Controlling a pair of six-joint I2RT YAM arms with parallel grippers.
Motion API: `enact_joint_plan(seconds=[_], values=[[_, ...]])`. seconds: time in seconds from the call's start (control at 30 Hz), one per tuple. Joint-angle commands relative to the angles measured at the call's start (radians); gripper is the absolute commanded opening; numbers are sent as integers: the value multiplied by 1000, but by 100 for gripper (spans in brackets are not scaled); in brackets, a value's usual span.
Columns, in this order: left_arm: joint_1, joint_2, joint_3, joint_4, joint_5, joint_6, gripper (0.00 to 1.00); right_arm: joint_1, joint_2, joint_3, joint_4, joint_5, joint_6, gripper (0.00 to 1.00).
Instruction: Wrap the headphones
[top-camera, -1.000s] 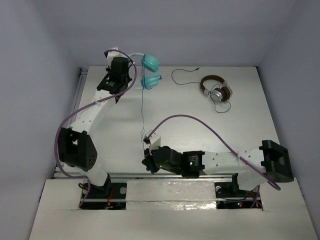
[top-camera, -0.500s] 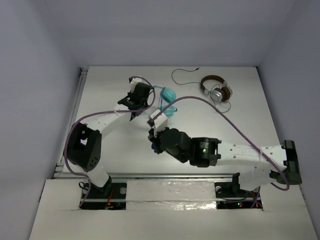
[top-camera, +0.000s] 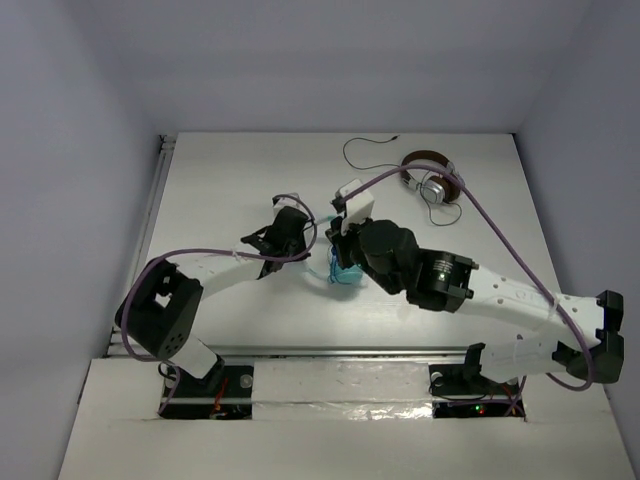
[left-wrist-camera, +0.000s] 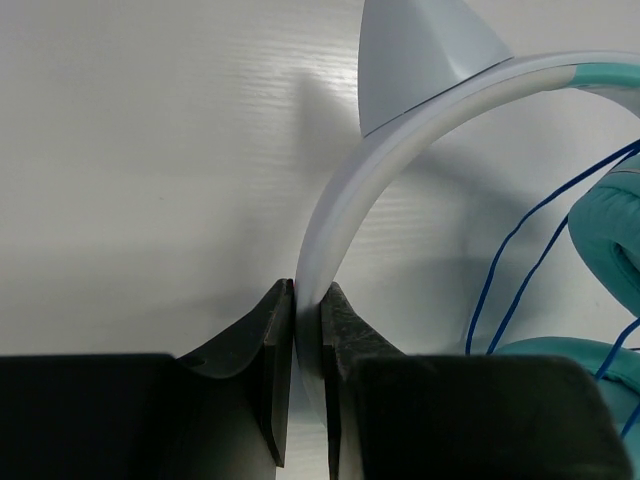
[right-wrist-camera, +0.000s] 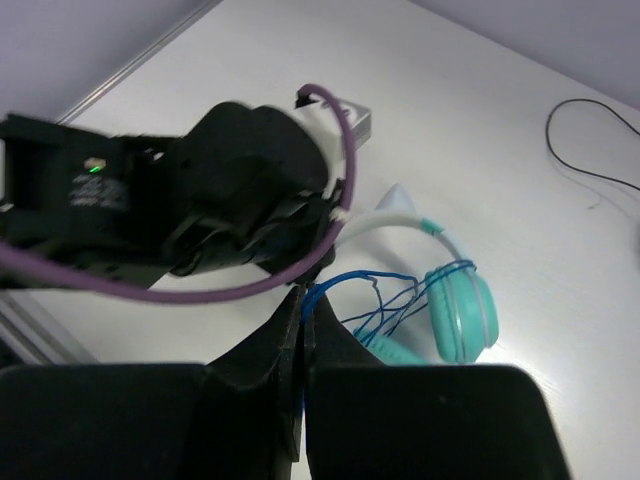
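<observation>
Left gripper (left-wrist-camera: 307, 295) clamped the stiff white headband (left-wrist-camera: 335, 215) of the teal padded headphones (left-wrist-camera: 612, 230) — my surest hold, I judged; right gripper (right-wrist-camera: 303, 295) pinched their limp blue cable (right-wrist-camera: 360, 275).

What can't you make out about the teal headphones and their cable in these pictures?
Top view: the headphones are partly under the right gripper; only one teal ear cup and parts of the headband show.
Left wrist view: the picture's right edge cuts off the ear cups, and the left gripper, shut on the headband, hides its lower end.
Right wrist view: the cable runs into the shut right gripper, so its plug is hidden.
</observation>
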Motion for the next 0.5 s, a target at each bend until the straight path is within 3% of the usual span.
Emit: enact_joint_plan(seconds=[0.0, 0.3, 0.47], values=[[-36, -96, -29, 132, 83, -34, 0, -45, -15, 2, 35, 19, -24, 0], [-104, -145, -123, 174, 118, -45, 0, -191, -29, -19, 112, -39, 4, 0], [-137, -165, -161, 203, 129, -48, 0, -337, -40, -38, 145, -105, 16, 0]])
